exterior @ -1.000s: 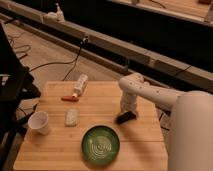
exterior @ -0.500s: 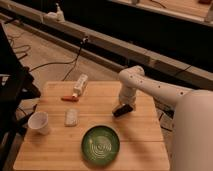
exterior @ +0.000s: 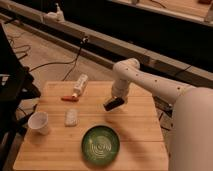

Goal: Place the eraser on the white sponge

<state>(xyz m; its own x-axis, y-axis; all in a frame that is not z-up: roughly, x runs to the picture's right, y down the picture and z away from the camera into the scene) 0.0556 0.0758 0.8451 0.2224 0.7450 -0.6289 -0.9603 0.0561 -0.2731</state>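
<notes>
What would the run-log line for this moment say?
phase: carry | pincer: over table right of centre, shut on eraser | eraser: tilted | white sponge: to its left, nothing on it

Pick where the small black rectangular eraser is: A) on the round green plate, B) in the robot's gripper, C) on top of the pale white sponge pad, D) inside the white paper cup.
B: the small black rectangular eraser hangs tilted in the gripper over the wooden table, apart from the pale white sponge pad, the round green plate and the white paper cup.
</notes>
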